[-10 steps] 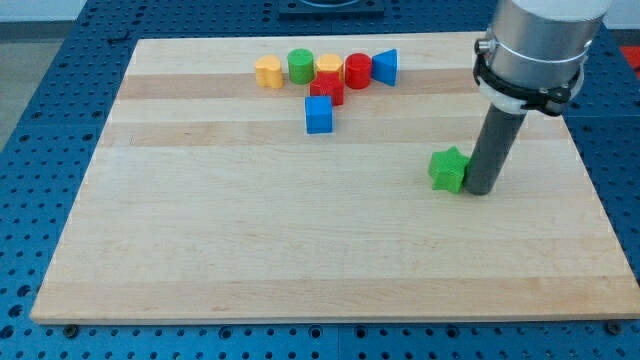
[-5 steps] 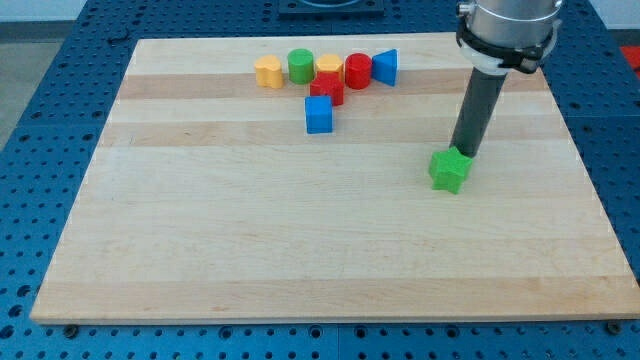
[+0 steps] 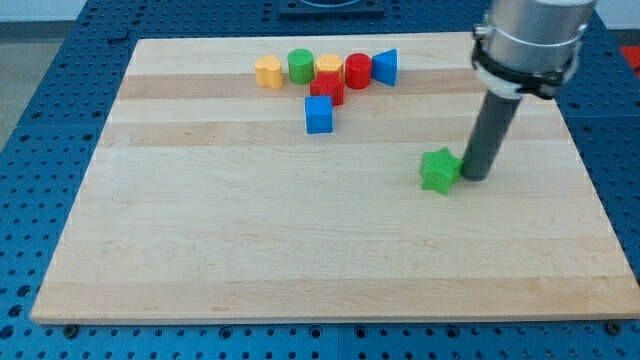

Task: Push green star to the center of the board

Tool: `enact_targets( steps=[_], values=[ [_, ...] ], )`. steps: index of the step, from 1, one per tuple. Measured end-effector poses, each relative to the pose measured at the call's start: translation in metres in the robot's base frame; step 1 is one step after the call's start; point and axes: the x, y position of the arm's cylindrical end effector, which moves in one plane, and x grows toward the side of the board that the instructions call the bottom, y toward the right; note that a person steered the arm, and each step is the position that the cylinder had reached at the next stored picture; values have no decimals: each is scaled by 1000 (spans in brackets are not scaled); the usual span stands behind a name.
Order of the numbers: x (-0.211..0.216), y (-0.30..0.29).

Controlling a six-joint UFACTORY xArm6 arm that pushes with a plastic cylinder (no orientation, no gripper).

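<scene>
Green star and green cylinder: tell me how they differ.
The green star has a pointed outline; the green cylinder is round. The green star lies alone right of centre with my tip against its right side; the green cylinder stands in the cluster near the view's top, far from my tip. Both are green.

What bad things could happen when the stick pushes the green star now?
My tip touches the green star on its right side, a bit off its middle, so the star might spin or slip away sideways. If the push drifts toward the view's top, the star could bump the blue cube.
</scene>
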Motion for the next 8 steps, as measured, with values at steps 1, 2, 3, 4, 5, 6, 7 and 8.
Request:
enact_targets(
  steps=[1, 2, 3, 4, 5, 6, 7, 8],
  values=[
    [0, -33],
    [-6, -64],
    [-12, -87],
    [0, -82],
    [26, -70],
    [53, -71],
    [59, -84],
    [47, -100]
  ],
)
